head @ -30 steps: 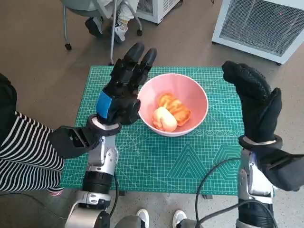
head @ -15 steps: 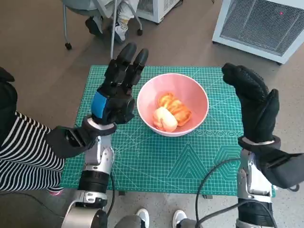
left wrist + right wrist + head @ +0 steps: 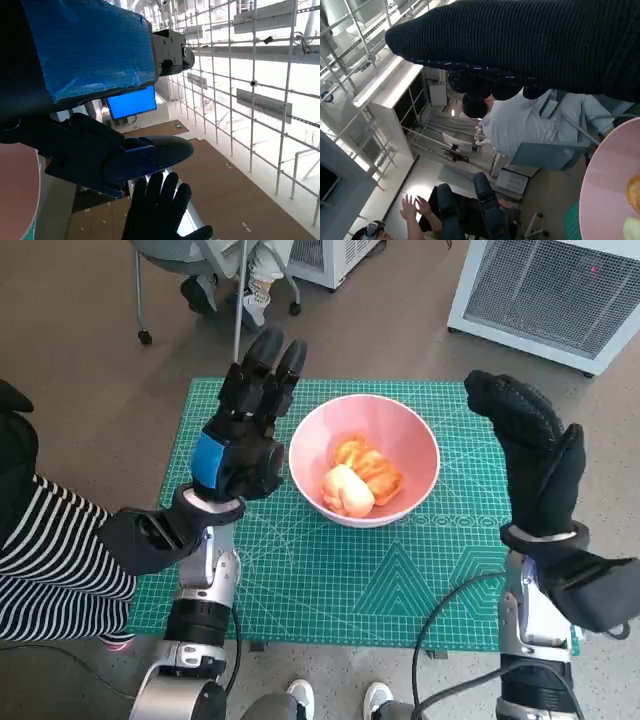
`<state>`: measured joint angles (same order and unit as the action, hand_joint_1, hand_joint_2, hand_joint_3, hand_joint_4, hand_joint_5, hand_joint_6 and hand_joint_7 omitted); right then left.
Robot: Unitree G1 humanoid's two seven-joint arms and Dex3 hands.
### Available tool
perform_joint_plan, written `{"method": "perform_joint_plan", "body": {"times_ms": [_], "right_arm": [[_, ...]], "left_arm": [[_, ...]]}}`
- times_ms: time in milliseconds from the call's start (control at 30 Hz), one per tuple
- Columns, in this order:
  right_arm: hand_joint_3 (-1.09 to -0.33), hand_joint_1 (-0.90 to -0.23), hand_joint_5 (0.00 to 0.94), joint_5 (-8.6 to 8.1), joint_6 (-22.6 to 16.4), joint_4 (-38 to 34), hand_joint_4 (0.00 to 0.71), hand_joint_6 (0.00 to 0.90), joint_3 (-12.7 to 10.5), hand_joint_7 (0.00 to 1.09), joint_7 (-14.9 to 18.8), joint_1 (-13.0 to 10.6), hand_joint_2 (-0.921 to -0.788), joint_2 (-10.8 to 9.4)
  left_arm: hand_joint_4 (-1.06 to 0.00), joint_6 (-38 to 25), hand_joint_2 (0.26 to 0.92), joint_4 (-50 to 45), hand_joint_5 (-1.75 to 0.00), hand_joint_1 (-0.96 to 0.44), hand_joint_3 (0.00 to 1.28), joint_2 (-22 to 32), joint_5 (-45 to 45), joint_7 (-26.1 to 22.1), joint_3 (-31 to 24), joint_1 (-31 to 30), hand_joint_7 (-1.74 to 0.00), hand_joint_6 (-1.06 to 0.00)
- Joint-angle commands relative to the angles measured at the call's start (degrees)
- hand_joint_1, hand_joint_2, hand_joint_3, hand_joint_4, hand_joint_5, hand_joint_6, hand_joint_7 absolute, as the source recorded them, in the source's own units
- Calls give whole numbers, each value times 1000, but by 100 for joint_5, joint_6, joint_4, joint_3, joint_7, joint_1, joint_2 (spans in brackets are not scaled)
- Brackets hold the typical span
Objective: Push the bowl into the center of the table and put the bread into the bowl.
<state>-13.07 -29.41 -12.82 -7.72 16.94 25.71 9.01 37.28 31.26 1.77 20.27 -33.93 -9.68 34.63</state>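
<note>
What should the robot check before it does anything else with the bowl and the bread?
1. Bread inside the pink bowl: ok.
2. Bowl near the middle of the green mat: ok.
3. Left robot hand holds nothing, fingers apart: ok.
4. Right robot hand holds nothing, raised beside the bowl: ok.
5. Left robot hand clear of the bowl's rim: ok.

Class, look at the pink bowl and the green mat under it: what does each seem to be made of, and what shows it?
Bowl: smooth and evenly pink with a soft sheen, probably plastic or glazed ceramic. Mat: flat, matte green with printed grid lines, likely a rubbery cutting mat.
</note>
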Motion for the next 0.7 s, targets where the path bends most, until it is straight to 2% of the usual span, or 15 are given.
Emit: {"method": "perform_joint_plan", "body": {"times_ms": [33,300,700], "right_arm": [[-716,-679,0,60,44,-133,180,140,12,350,67,-36,-921,73],[-717,-679,0,-20,57,-145,180,139,-16,349,150,-40,-921,106],[-718,-680,0,-92,42,-143,179,139,-34,348,223,-63,-921,115]], "left_arm": [[-63,100,854,82,-20,-408,602,28,-76,82,7,-20,-266,1],[-73,209,770,120,-44,-248,712,38,-159,163,51,9,-308,1],[-85,325,748,276,-63,-210,731,74,-183,135,59,83,-336,1]]}}
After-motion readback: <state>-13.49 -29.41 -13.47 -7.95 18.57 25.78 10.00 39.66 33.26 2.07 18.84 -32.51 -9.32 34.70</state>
